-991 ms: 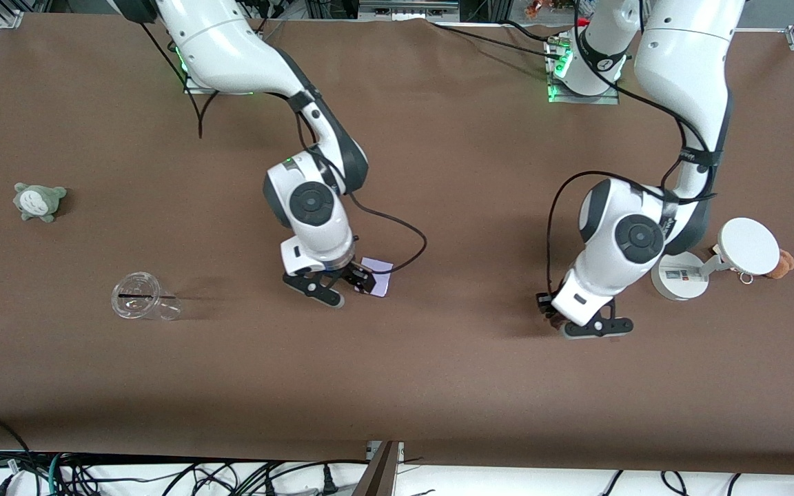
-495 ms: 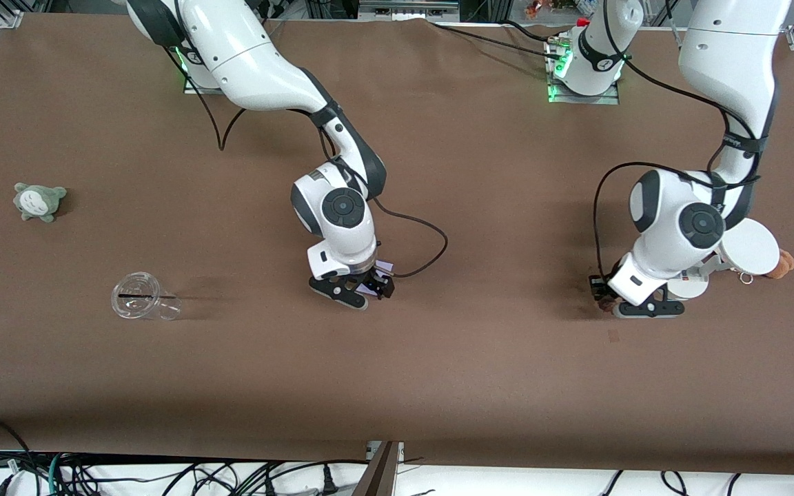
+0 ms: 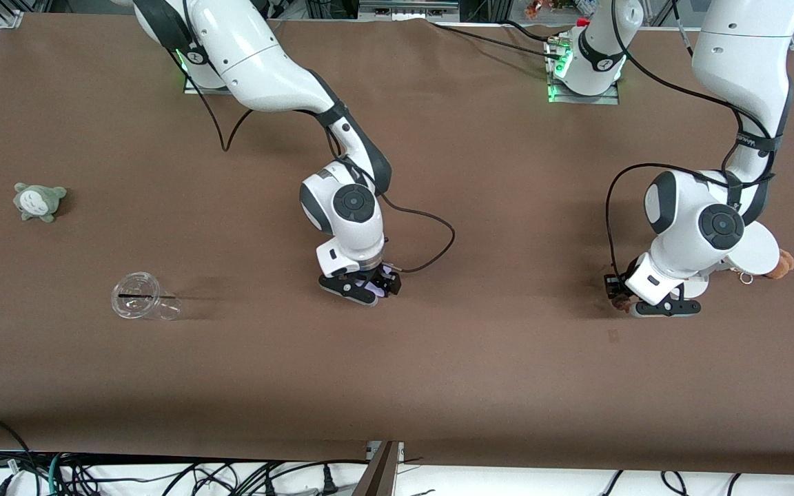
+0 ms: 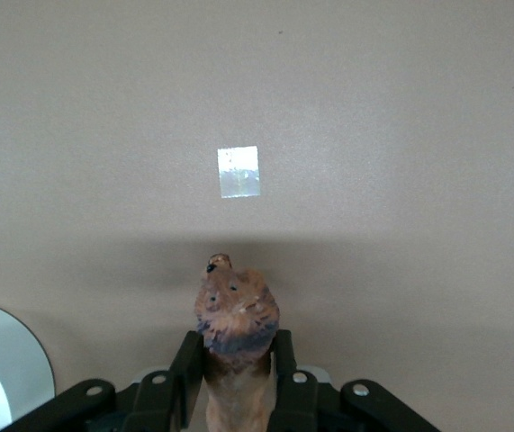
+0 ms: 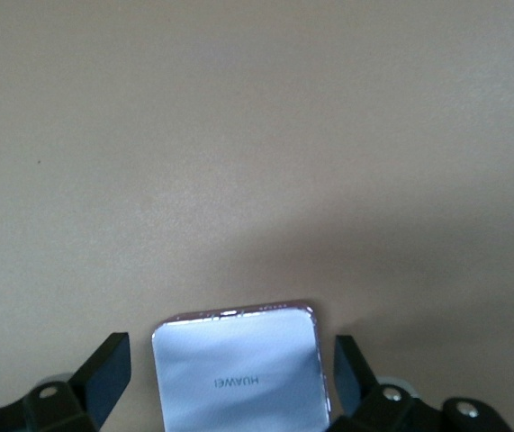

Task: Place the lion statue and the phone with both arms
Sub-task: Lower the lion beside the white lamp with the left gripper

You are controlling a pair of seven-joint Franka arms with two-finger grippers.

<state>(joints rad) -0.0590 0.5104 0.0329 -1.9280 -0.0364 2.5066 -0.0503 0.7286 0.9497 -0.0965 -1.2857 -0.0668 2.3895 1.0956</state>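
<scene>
Left gripper (image 3: 623, 301) clamps the lion statue (image 4: 235, 315) upright, ready for setting down. Right gripper (image 3: 369, 288), fingers spread, straddles the phone (image 5: 238, 364) without visibly touching it, over the table (image 3: 480, 386).

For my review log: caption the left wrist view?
Left gripper shut on the lion, held over the bare table.

High front camera faces the arms' bases across the whole table (image 3: 438, 386); both wrist cameras look down close at its cloth.
</scene>
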